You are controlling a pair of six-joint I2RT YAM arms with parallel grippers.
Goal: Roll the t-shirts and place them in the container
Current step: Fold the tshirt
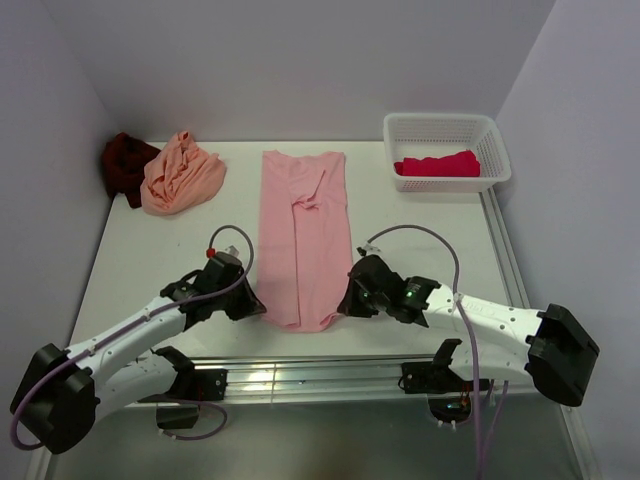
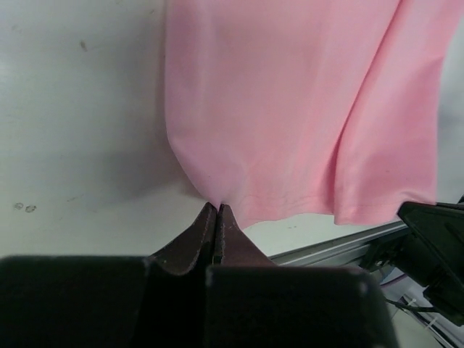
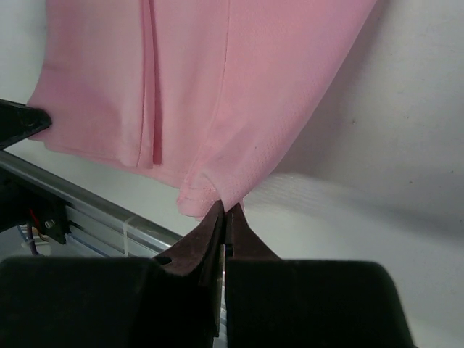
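The light pink t-shirt (image 1: 303,235) lies folded into a long strip down the middle of the table. My left gripper (image 1: 255,308) is shut on its near left corner (image 2: 217,199). My right gripper (image 1: 347,303) is shut on its near right corner (image 3: 217,194). The near hem is lifted a little off the table. The peach-orange t-shirt (image 1: 181,172) lies crumpled at the far left, with the dark maroon t-shirt (image 1: 124,163) bunched behind it. The bright red t-shirt (image 1: 438,164) lies in the basket.
The white lattice basket (image 1: 445,128) stands at the far right corner. A metal rail (image 1: 330,372) runs along the table's near edge, just on the near side of both grippers. Walls close in the left, back and right sides.
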